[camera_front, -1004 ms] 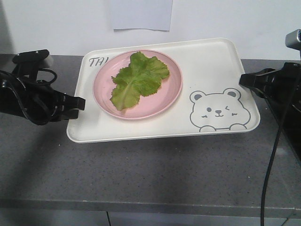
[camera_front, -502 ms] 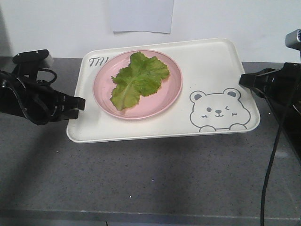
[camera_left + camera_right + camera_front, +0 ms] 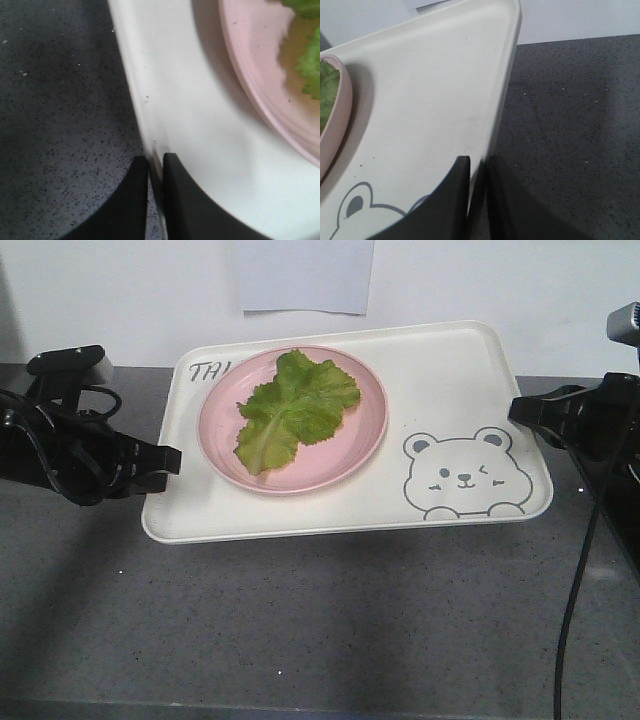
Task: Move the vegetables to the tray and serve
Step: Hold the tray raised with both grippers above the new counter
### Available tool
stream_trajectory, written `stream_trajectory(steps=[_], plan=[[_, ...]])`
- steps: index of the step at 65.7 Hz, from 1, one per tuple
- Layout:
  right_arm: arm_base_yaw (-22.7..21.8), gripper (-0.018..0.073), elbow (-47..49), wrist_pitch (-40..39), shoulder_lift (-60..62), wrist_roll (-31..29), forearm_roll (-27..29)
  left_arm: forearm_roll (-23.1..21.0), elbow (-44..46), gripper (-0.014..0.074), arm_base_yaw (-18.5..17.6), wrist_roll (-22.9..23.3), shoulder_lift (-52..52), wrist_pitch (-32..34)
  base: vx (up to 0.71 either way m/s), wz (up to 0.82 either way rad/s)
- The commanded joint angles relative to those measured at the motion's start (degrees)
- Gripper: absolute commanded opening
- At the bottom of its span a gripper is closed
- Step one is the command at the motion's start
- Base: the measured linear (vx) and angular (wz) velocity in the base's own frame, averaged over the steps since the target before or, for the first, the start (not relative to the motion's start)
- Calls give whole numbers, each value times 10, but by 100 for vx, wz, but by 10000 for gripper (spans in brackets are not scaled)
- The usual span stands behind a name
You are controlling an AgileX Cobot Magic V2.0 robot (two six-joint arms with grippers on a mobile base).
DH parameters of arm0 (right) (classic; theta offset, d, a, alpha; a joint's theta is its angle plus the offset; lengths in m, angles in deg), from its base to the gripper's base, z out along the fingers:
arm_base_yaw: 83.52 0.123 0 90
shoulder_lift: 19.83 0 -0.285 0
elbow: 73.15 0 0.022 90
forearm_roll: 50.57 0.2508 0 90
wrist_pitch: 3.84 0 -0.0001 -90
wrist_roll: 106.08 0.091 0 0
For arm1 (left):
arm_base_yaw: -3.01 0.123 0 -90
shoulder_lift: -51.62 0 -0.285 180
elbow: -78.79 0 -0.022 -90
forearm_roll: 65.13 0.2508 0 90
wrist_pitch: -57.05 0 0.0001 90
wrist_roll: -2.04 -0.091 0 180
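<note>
**Both arms on the tray, lettuce plated: serve step in hand**

I read this as the serving stage. The lettuce leaf point(image 3: 296, 410) lies flat on the pink plate point(image 3: 218, 455), and the plate sits on the left half of the tray point(image 3: 450, 390), covering part of the lettering at the far left corner. The bear drawing point(image 3: 463, 475) on the near right is uncovered.

Left gripper point(image 3: 155, 172): clenched on the tray's left rim; my wrist view shows the rim pinched between the two black fingers, with grey countertop point(image 3: 300, 620) to the outside. Right gripper point(image 3: 479, 172): likewise clamped on the right rim, fingers one on each side of the lip, near the bear's ear.

From the front view the tray casts a broad shadow on the counter beneath its near edge, so I judge it is lifted clear rather than resting, though I cannot confirm a gap all round.

Next move, as I see it: hold the tray still with both arms, level, while my whole body moves up to the counter. Risks: any mismatch would twist the rim out of a pinch, and a tilt could slide the plate, which is off-centre toward the left arm.
</note>
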Motion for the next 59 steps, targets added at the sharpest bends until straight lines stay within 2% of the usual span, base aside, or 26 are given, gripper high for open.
stream_trajectory(steps=[1, 59], plan=[[4, 78, 17, -39, 22, -2, 10, -45, 18, -6, -12, -22, -26, 19, 3, 1], [4, 78, 17, -40, 22, -2, 10, -45, 18, -6, -12, -22, -26, 19, 3, 1]])
